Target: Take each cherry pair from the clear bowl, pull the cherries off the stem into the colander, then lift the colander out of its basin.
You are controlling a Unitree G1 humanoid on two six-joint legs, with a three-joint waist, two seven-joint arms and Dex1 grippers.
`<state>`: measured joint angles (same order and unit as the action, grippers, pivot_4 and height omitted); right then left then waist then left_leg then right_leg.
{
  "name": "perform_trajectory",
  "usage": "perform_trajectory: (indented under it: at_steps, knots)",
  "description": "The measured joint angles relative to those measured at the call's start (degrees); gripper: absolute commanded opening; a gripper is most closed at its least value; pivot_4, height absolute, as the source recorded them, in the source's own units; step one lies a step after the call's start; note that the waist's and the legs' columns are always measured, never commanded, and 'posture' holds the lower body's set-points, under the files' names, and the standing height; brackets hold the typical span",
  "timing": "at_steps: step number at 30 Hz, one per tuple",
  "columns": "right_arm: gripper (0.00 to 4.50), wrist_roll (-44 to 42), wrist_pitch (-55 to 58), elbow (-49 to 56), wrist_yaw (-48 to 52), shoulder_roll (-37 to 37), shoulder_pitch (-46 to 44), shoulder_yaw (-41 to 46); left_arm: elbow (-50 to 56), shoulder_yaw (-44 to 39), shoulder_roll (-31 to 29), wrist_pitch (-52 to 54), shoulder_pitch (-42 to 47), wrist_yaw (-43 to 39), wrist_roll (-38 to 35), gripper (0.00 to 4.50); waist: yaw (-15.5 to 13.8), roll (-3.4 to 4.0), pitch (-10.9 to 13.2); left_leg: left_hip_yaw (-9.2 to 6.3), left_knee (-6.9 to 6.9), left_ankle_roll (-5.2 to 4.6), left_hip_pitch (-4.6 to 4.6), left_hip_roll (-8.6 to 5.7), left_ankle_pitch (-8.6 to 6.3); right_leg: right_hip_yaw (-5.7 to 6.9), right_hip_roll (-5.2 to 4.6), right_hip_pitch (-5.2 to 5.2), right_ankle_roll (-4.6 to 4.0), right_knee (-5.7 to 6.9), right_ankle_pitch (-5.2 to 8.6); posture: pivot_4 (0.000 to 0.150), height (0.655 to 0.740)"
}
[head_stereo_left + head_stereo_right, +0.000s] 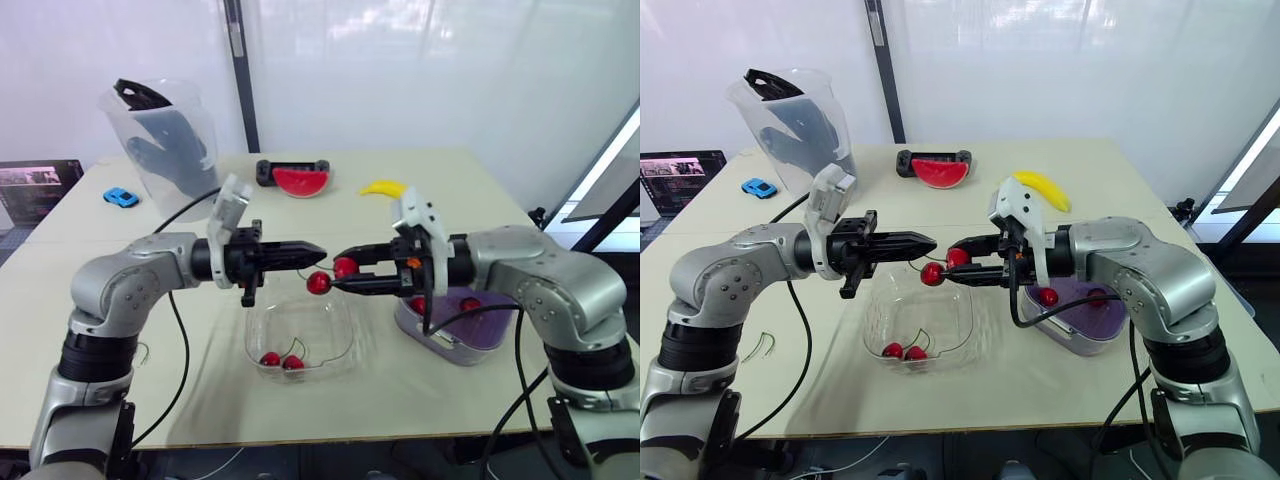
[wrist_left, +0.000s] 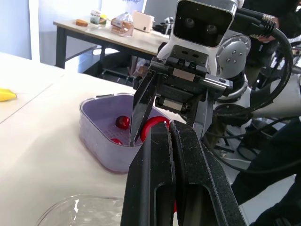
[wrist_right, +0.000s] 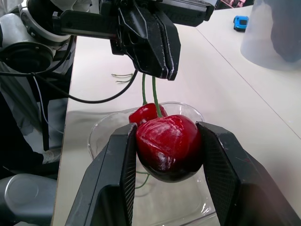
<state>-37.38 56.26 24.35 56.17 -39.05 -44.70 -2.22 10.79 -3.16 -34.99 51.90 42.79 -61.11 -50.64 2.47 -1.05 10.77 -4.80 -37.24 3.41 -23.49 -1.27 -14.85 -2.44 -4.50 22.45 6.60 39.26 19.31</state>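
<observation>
Left claw [image 1: 318, 249] is shut tight on the green stems [image 3: 154, 96] of a cherry pair [image 1: 319, 283]. It holds the pair up in the air over the clear bowl [image 1: 258, 320]. The right claw [image 1: 337, 269] faces it, tip to tip, and squeezes the upper cherry [image 1: 346, 266] of that pair between its two fingers. The other cherry hangs free just below. A second cherry pair [image 1: 270, 358] lies at the bottom of the clear bowl. The purple colander [image 1: 480, 325] sits inside its basin [image 1: 455, 352] on the worktop [image 1: 470, 190]. It is just beside the bowl on the robot's right, and some red cherries lie in it. Far back on the worktop are a watermelon slice [image 1: 300, 181], a banana [image 1: 382, 187], a little blue car [image 1: 121, 197] and a big clear jug [image 1: 165, 135].

From the left wrist, the left claw's two black fingers [image 2: 150, 179] are pressed together with no gap. Red shows right past their tips, and the right claw points back at them. Behind sits the colander, with one cherry easy to see inside.

From the right wrist, the right claw's fingers [image 3: 115, 174] hug a fat, shiny cherry from both sides. The other cherry peeks out just behind it. Two thin green stems go up from the cherries into the tip of the shut left claw. The clear bowl is right below.
</observation>
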Motion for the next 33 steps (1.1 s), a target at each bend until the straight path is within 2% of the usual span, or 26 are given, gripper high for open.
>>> perform_trajectory:
  at_steps: [3, 7, 8, 16, 25, 33]
  knots:
    - [2.03, 0.0, -0.4, 0.0, 0.0, -0.1, 0.0, -0.1, 0.0, 0.0, 0.0, 0.0, 0.0, 0.0, 0.0, 0.0, -0.1, 0.0, 0.0, 0.0, 0.0, 0.0, 0.0, 0.0, 0.0, 0.0, 0.0, -0.01, 0.0, 0.0, 0.0, 0.15, 0.74]
    - [1.04, 0.0, -0.8, 0.0, -0.2, -0.1, 0.4, -0.6, 0.0, 0.0, 0.1, 0.0, 0.0, 0.0, 0.1, 0.0, 0.0, 0.0, 0.0, 0.0, 0.0, 0.0, 0.0, 0.0, 0.0, 0.0, -0.01, -0.01, 0.0, 0.0, 0.0, 0.15, 0.74]
    - [0.95, 0.0, -1.1, 0.0, -0.4, -0.1, 0.5, -0.6, 0.0, 0.0, 0.1, 0.0, 0.0, 0.0, 0.1, 0.0, 0.0, 0.0, 0.0, 0.0, 0.0, 0.0, 0.0, 0.0, 0.0, 0.0, -0.01, 0.0, 0.0, 0.0, 0.0, 0.15, 0.74]
    - [0.95, -0.5, -2.3, 0.1, -0.4, -1.4, 1.8, -0.6, -0.9, 0.4, 0.2, -0.2, 0.2, -0.1, 0.5, 0.0, -0.1, 0.0, 0.0, 0.0, -0.01, 0.0, 0.0, -0.01, 0.0, 0.0, -0.01, -0.02, 0.0, -0.01, 0.0, 0.15, 0.74]
    - [0.95, -1.0, -4.8, -2.8, 2.7, -8.6, 8.3, 2.2, -1.7, 0.4, 0.1, -1.3, 0.5, -0.2, 1.3, 0.0, -0.1, 0.0, 0.0, 0.01, 0.0, -0.02, 0.0, 0.0, -0.01, 0.0, 0.0, -0.03, 0.0, -0.02, 0.0, 0.15, 0.74]
    - [0.95, 4.3, -10.5, -11.0, 4.5, -16.6, 9.8, 3.7, -1.8, 0.4, 0.2, -1.6, 0.5, -0.1, 1.4, 0.0, -0.1, -0.01, 0.0, 0.04, -0.02, -0.03, 0.0, -0.01, -0.01, -0.01, 0.0, -0.04, 0.0, -0.05, 0.0, 0.15, 0.74]
